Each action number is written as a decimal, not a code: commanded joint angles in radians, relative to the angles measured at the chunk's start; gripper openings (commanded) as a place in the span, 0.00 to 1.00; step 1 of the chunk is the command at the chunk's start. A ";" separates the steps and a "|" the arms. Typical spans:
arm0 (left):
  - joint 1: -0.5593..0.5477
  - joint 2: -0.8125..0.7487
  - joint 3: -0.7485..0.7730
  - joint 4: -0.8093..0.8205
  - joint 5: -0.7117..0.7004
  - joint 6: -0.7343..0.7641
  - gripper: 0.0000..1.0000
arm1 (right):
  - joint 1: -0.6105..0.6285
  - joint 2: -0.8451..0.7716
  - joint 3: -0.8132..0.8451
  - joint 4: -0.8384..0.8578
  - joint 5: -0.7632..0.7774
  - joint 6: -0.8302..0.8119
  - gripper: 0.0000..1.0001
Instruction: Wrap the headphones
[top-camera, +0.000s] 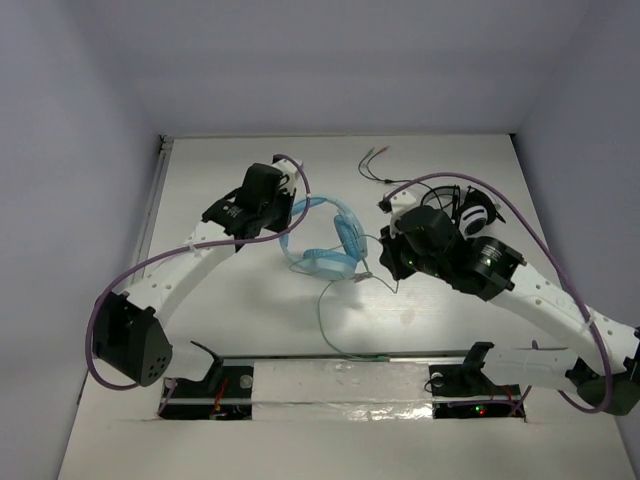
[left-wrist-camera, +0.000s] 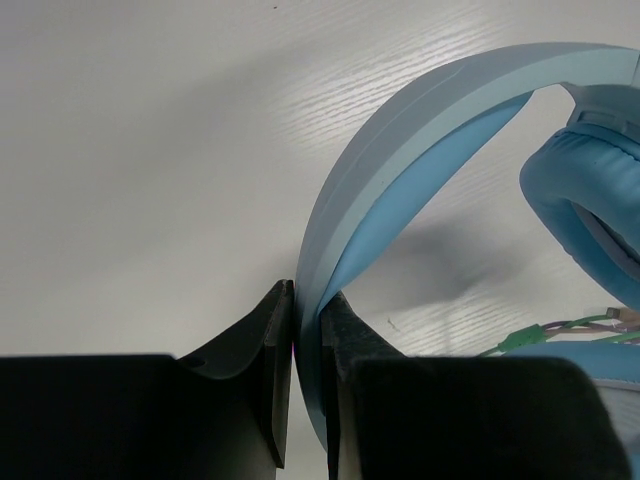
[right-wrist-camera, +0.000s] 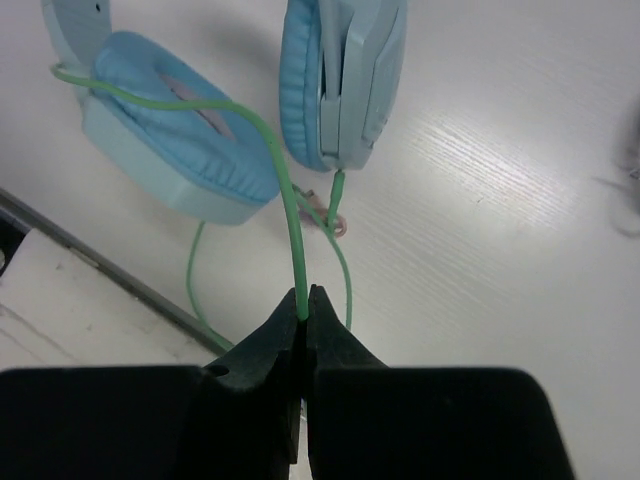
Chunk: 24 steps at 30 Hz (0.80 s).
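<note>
pinching the headband (left-wrist-camera: 400, 150) between narrow jaws, the left gripper (left-wrist-camera: 307, 335) holds the headphones (top-camera: 330, 245) at their 10 o'clock side, near the middle of the table (top-camera: 250, 320). the right gripper (right-wrist-camera: 303, 312), at their 3 o'clock, is clamped tight on the thin green cable (right-wrist-camera: 285, 190), which rises from its tips and drapes across one earcup (right-wrist-camera: 180, 150). more cable trails in a loose loop toward 6 o'clock.

the headset looks light and stiff in the band, so the rigid headband seems the sound place to anchor it. the padded cups are soft and likely to give under a pinch. the cable looks limp and slick, and it probably slides or springs back unless kept taut, so a grip close to the cup, as now, seems sensible. its joint at the cup looks like the fragile spot.

a second, black-and-white pair (top-camera: 475, 212) lies at 2 o'clock, behind the right arm. no box, tray or other container shows in any view.
</note>
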 joint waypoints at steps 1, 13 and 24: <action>0.000 -0.076 0.078 0.059 -0.019 -0.014 0.00 | -0.001 -0.042 -0.028 0.039 -0.053 0.026 0.00; -0.018 -0.091 0.091 0.036 -0.057 0.002 0.00 | -0.034 0.064 0.075 0.042 0.153 0.027 0.00; -0.018 -0.059 0.170 0.037 -0.143 0.000 0.00 | -0.034 -0.211 -0.071 0.130 -0.263 0.037 0.00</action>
